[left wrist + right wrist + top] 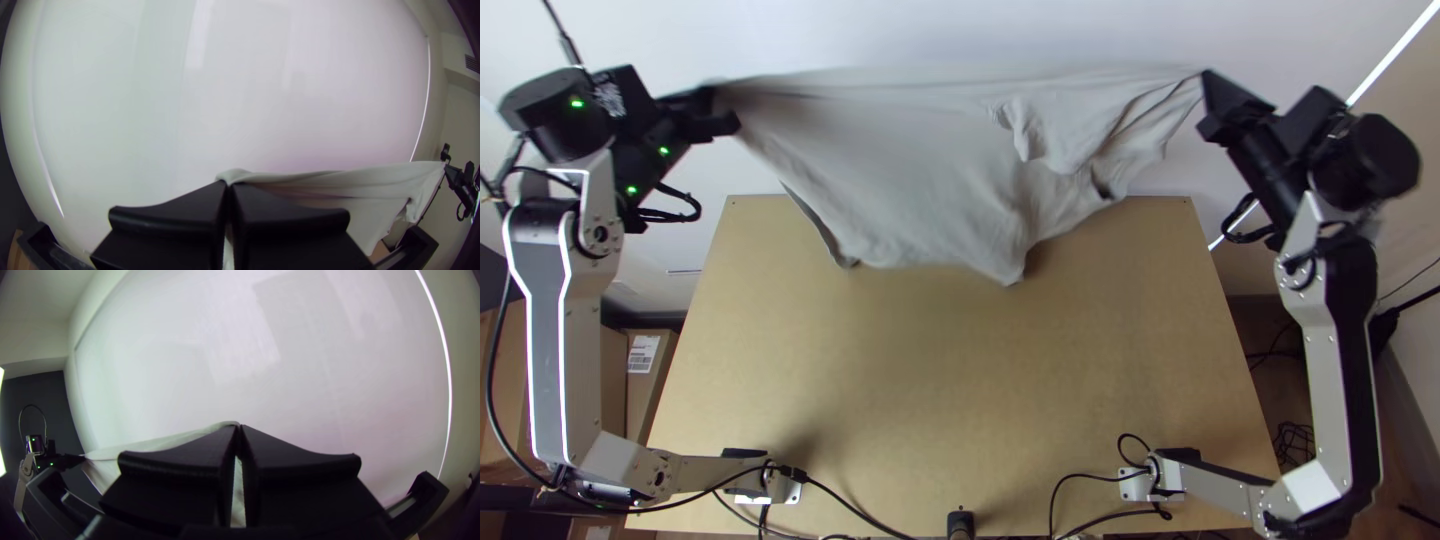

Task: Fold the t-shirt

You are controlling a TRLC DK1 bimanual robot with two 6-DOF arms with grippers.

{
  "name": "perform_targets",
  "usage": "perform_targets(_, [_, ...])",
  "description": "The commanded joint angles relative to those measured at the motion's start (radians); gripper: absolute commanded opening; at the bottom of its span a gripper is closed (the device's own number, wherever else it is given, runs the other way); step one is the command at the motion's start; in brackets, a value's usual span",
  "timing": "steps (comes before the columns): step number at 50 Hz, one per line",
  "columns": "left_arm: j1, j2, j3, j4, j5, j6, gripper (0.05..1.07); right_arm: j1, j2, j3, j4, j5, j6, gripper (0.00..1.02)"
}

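Black left gripper (pixel 230 184) and matching right gripper (pixel 239 426): fingers closed on opposite ends of your pale grey fabric t-shirt (pixel 900 170), held stretched at the far end of the light wooden tabletop (pixel 950 380). Overpulling could make you lose one end, dropping it bunched.

T-shirt (pixel 910 170) suspended between left gripper (pixel 726 112) and right gripper (pixel 1208 105), across the line of the counter's (pixel 960 380) far edge. Both arm bases (pixel 770 487) on the near side. Box (pixel 642 400) located left of the counter.
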Motion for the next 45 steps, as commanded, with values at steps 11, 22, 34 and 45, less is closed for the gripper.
perform_targets(11, [0.022,-0.214,0.083,0.081,-0.080,-0.012,0.08,-0.029,-0.321,-0.048,0.117,0.067,0.022,0.02])
perform_targets(22, [0.020,-0.406,-0.005,0.093,-0.079,-0.057,0.08,0.031,-0.491,-0.089,0.114,0.067,0.030,0.02])
perform_targets(34, [0.019,-0.547,-0.187,0.082,-0.079,-0.081,0.08,0.057,-0.530,-0.100,0.043,0.064,0.035,0.02])
perform_targets(45, [0.014,-0.649,-0.542,0.064,-0.025,-0.152,0.08,0.111,-0.551,-0.321,-0.028,0.056,0.041,0.02])
